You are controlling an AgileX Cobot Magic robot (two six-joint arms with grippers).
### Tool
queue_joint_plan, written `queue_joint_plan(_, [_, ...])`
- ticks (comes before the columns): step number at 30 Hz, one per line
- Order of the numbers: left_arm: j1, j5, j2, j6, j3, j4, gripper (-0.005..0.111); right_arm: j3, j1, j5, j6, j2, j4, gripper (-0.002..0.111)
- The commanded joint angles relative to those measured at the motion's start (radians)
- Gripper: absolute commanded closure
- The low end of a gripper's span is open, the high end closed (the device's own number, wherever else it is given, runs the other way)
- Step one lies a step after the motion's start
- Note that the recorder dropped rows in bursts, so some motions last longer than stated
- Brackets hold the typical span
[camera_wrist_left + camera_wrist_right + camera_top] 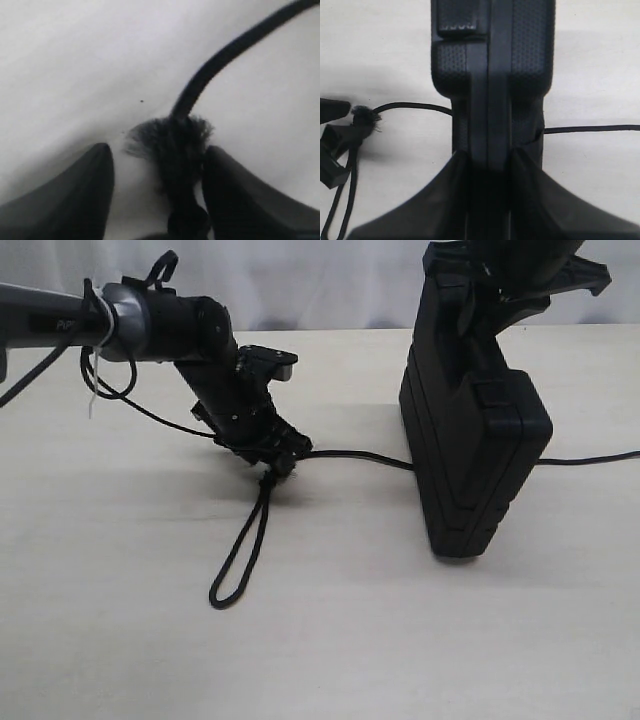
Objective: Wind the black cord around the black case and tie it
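Black case (470, 460) stands on end on the table (120, 640), right of centre. The right gripper (488, 152) is pressed onto its upper part from both sides.

Black cord (350, 454) meets the case at 9 o'clock and leaves at 3 o'clock. Whether it runs under or behind the case I cannot tell.

The knot (270, 472) lies at 9 o'clock of the case, and its loop (222, 600) trails toward 7 o'clock.

Left gripper (157, 147): jaws spread, straddling the knot, with table showing on one side.

Judgement: this is the step of picking up the cord end, and no turn is wound yet. Next, pinch the knot and carry it over the case.
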Motion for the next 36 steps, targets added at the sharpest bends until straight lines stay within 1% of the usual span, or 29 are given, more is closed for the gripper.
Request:
queue_joint_plan(1, [-0.002,0.022,0.033,-0.201,0.002,-0.035,0.09,-0.005,0.0,-0.005,0.001,-0.004,-0.006,0.104])
queue_joint_plan(3, [0.0,0.007,0.043,-0.216,0.002,-0.21,0.107,-0.005,0.0,-0.005,0.001,-0.004,-0.006,0.104])
queue_joint_plan(5, [0.0,-0.023,0.045,-0.159,0.002,-0.445,0.107,-0.005,0.0,-0.005,0.001,-0.004,-0.006,0.104])
queue_joint_plan(6, [0.0,-0.027,0.045,-0.07,0.002,-0.578,0.104,-0.005,0.0,-0.005,0.001,-0.004,-0.006,0.104])
queue_joint_plan(7, [0.0,-0.027,0.045,-0.016,0.002,-0.66,0.098,-0.005,0.0,-0.005,0.001,-0.004,-0.006,0.104])
queue_joint_plan(8, [0.0,-0.027,0.045,0.01,0.002,-0.709,0.087,-0.005,0.0,-0.005,0.001,-0.004,-0.006,0.104])
queue_joint_plan(9, [0.0,-0.027,0.045,0.014,0.002,-0.724,0.08,-0.005,0.0,-0.005,0.001,-0.004,-0.006,0.104])
queue_joint_plan(10, [0.0,-0.025,0.045,0.014,0.002,-0.732,0.069,-0.005,0.0,-0.005,0.001,-0.004,-0.006,0.104])
queue_joint_plan(12, [0.0,-0.025,0.045,0.014,0.002,-0.732,0.054,-0.005,0.0,-0.005,0.001,-0.004,-0.006,0.104])
queue_joint_plan(14, [0.0,-0.003,0.045,0.029,-0.003,-0.732,0.044,-0.005,0.0,-0.005,0.001,-0.004,-0.006,0.104])
queue_joint_plan(15, [0.003,0.01,0.045,0.073,-0.01,-0.728,0.042,-0.005,0.0,-0.005,0.001,-0.004,-0.006,0.104])
queue_joint_plan(18, [0.007,0.086,0.038,0.356,-0.067,-0.695,0.042,-0.005,0.0,-0.005,0.001,-0.004,-0.006,0.104])
queue_joint_plan(20, [0.007,0.124,0.023,0.527,-0.113,-0.614,0.042,-0.005,0.0,-0.005,0.001,-0.004,-0.006,0.104])
queue_joint_plan(21, [0.001,0.131,0.014,0.58,-0.129,-0.57,0.042,-0.005,0.0,-0.005,0.001,-0.004,-0.006,0.104])
queue_joint_plan(25, [-0.027,0.142,-0.029,0.857,-0.173,-0.295,0.042,-0.005,0.0,-0.005,0.001,-0.004,-0.006,0.104])
queue_joint_plan(30, [-0.108,0.154,-0.021,1.268,-0.173,-0.01,0.042,-0.005,0.0,-0.005,0.001,-0.004,-0.006,0.104])
queue_joint_plan(33, [-0.154,0.157,0.005,1.432,-0.173,0.113,0.042,-0.005,0.0,-0.005,0.001,-0.004,-0.006,0.104])
queue_joint_plan(36, [-0.185,0.139,0.032,1.5,-0.173,0.183,0.042,-0.005,0.0,-0.005,0.001,-0.004,-0.006,0.104])
